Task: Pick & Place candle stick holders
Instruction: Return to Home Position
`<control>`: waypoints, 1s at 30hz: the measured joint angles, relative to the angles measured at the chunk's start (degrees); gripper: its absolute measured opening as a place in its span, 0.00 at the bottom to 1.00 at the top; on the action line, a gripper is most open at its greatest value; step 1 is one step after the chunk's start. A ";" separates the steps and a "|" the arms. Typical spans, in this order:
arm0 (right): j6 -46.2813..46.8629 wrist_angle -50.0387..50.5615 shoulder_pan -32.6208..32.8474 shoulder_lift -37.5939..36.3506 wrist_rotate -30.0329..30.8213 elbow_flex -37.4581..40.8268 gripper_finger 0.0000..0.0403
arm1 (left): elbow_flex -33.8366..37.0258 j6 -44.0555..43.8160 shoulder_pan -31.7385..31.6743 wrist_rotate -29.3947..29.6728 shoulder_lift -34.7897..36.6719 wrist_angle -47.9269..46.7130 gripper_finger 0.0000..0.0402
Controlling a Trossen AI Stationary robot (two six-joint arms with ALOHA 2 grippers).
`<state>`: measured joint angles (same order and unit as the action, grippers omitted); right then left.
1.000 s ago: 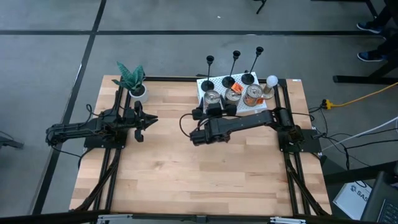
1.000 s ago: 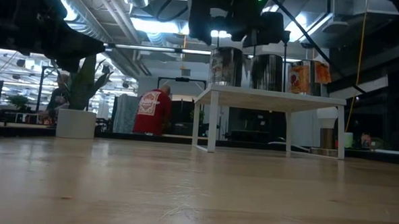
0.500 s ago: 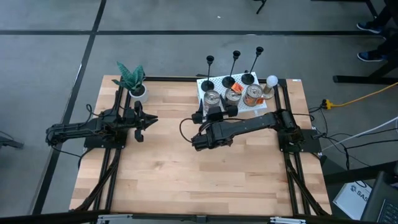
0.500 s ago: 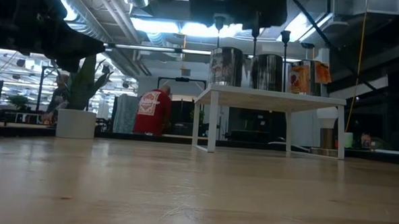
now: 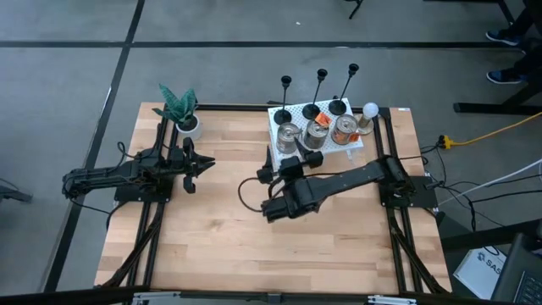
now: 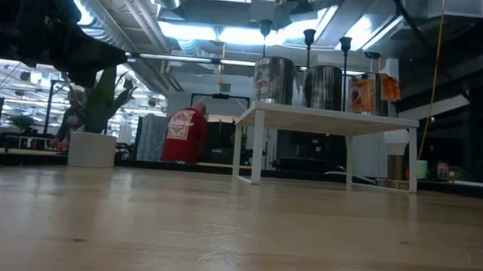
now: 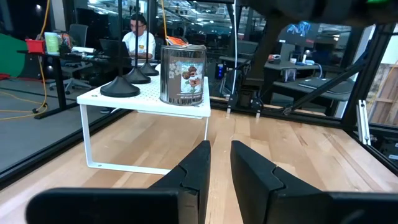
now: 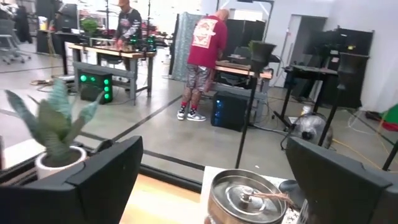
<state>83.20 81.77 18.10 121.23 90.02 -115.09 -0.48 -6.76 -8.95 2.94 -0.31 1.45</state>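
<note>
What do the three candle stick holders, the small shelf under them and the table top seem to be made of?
Candle stick holders: probably metal with a matte black finish; the stems are very thin and show no shine.
Small shelf: likely white painted metal; its top is perforated with small holes and its legs are thin.
Table top: light wood, apparently joined strips, with visible grain and a smooth finish.

In the low view the holders (image 6: 308,42) show only their cup tops and parts of their stems, bases hidden, and both arms are cut off by the upper edge. In the right wrist view one can (image 8: 250,198) is cut by the lower edge, and more than one holder stem (image 8: 252,106) is plain. In the left wrist view the holders' (image 7: 120,87) stems run out past the upper edge, so their heights cannot be told.
</note>
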 joint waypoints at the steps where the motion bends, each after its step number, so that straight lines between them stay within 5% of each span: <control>1: -0.81 -0.43 0.41 0.00 0.01 -0.44 0.99 | 0.00 0.00 0.01 0.00 0.01 0.00 0.15; 8: -7.27 -5.46 2.37 0.00 -0.25 -1.47 0.99 | 0.00 0.00 0.01 0.00 0.02 0.00 0.15; 14: -8.88 -12.15 2.48 0.00 -8.40 -1.47 0.99 | -0.01 0.00 0.00 0.00 0.02 0.00 0.15; 22: -22.29 -29.38 2.53 0.02 -26.31 -1.47 0.99 | 0.01 0.00 0.00 0.00 0.01 0.00 0.15; 30: -40.86 -46.35 2.48 0.02 -54.84 -1.47 0.98 | 0.00 0.00 0.00 0.00 0.01 0.00 0.15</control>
<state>42.34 35.42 20.58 121.25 35.18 -116.55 -0.49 -6.76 -8.95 2.94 -0.30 1.45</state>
